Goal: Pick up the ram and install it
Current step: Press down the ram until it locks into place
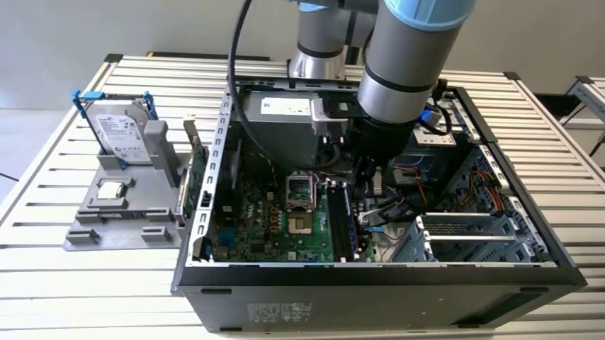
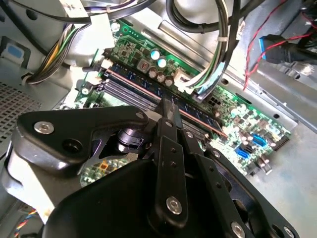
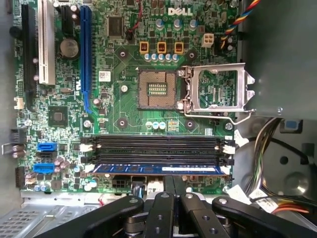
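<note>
Sat open on the slatted table [image 1: 85, 276]: big black computer case [image 1: 378, 283], green motherboard [image 3: 124, 109] inside, bundled cables [image 2: 218, 54] close by. Reached down into it, gripper [image 3: 173, 186] shut tight, holding nothing, tips just over the ram [image 3: 158, 169]. Stood upright in the outermost black slot, that ram, beside three bare slots [image 3: 156, 146] and the unlatched processor socket [image 3: 156, 89].

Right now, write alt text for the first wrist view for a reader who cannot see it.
The ram, a blue stick, sits in the memory slot nearest the hand, whose black fingers meet at its edge. Beyond it lie three bare black slots, an open processor socket with its frame swung aside, and the green motherboard.
</note>
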Available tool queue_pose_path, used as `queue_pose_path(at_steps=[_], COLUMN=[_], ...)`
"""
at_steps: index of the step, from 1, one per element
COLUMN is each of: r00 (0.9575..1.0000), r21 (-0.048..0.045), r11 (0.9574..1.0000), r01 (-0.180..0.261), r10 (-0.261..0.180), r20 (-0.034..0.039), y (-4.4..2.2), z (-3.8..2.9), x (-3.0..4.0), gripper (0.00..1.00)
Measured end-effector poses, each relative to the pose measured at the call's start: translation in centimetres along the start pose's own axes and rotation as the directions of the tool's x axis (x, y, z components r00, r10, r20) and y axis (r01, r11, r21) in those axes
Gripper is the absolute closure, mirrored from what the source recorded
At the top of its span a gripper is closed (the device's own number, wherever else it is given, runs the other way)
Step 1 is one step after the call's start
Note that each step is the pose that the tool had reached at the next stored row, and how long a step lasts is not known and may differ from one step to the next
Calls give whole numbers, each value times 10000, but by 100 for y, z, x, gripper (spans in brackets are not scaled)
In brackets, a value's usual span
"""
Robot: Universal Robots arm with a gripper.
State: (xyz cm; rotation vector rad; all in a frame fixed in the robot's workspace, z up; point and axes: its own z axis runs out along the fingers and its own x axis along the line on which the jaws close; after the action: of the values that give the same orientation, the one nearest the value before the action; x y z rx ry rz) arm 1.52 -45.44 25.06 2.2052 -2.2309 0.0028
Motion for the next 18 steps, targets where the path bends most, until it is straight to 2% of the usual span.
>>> queue_pose_path(at_steps=[11,18], r00=[10000,10000], r21=[0,0], r11=[10000,10000], r01=[0,0], r10=[0,0], r20=[-1,-1], y=[0,1], z=[-194,-360], x=[1,2], gripper=[100,100])
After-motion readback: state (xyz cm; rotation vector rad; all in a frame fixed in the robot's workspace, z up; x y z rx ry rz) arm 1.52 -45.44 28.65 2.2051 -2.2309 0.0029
